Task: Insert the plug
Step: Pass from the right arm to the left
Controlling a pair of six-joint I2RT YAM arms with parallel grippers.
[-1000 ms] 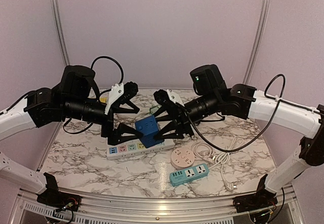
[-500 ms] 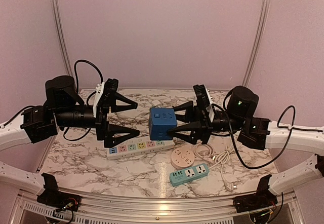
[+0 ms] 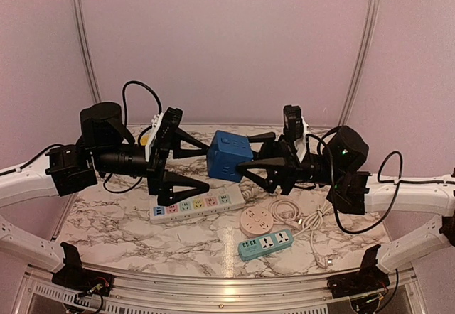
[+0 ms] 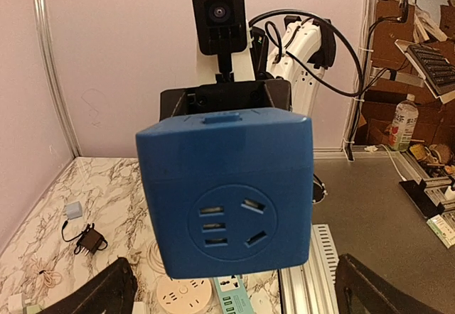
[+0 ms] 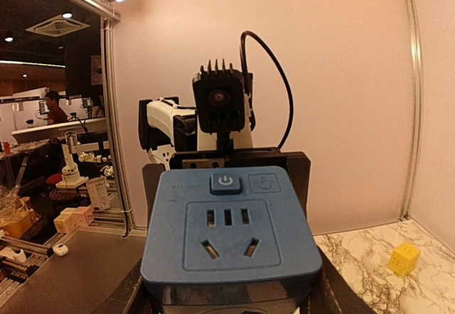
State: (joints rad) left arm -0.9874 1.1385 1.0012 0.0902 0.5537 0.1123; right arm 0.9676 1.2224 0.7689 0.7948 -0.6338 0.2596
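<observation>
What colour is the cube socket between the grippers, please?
Blue cube socket, clearest in left wrist view.

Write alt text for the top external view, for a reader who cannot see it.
A blue cube socket hangs in mid-air above a marble table, gripped by the right gripper, while the left gripper faces it with jaws open. On the table lie a white power strip, a round socket and a teal power strip beside a coiled white cable.

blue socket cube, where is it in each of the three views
Top external: blue socket cube at centre, raised above the marble table.
Left wrist: fills the centre, five-hole face toward the camera.
Right wrist: bottom centre, power-button face toward the camera.
Shared landmark: the marble table, in all three.
</observation>
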